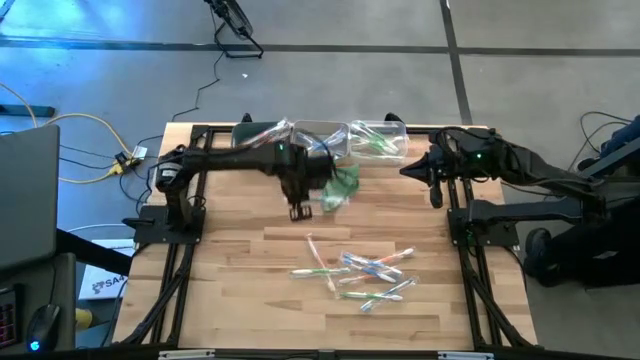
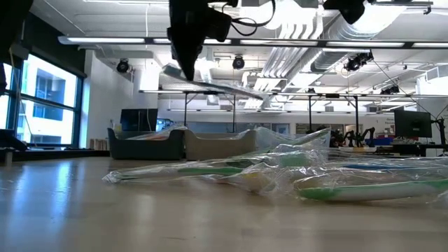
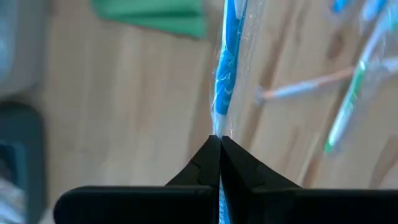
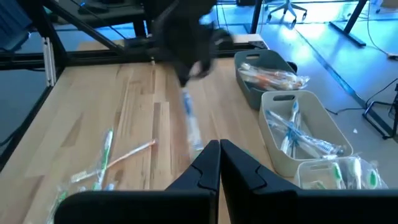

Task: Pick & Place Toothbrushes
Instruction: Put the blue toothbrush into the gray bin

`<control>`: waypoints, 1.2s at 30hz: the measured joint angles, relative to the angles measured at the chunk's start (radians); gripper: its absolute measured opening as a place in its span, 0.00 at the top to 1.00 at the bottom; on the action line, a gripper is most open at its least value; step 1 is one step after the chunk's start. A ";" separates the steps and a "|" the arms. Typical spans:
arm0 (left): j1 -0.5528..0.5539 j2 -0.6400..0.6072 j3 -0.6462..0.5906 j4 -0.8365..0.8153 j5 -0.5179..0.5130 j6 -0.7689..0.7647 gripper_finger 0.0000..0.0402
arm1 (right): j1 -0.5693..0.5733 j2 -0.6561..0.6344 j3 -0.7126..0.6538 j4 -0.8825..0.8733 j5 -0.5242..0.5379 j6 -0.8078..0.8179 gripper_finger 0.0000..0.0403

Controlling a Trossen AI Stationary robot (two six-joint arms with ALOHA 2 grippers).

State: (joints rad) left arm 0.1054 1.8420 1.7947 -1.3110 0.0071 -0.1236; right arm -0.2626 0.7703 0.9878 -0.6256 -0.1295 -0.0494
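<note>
Grey floor (image 1: 330, 90) surrounds the wooden desk (image 1: 250, 290). Beyond it, a large open room: tall windows (image 2: 42, 105), white ceiling ducts (image 2: 308, 28), strip lights.

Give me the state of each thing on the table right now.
Left claw: shut on blue toothbrush, held above the table.
Right claw: shut, empty, waiting at the table's right edge.
Loose toothbrushes: scattered flat on the wood.
Three bins: upright, each holding wrapped toothbrushes.
Green cloth: lying by the bins.
</note>
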 joint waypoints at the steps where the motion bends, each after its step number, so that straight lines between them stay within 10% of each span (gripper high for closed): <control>1: 0.026 0.000 0.017 -0.002 0.000 0.011 1.00 | 0.000 -0.001 0.000 0.000 0.000 0.000 0.99; 20: 0.503 0.004 0.168 0.244 -0.003 0.139 1.00 | 0.000 0.001 0.000 0.000 0.273 0.104 0.99; 36: 0.568 0.009 -0.180 0.596 0.096 0.112 1.00 | 0.000 0.009 0.000 0.000 0.403 0.186 0.99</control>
State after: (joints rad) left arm 0.6739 1.8506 1.6148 -0.7150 0.1030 -0.0120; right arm -0.2626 0.7795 0.9878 -0.6252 0.2734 0.1368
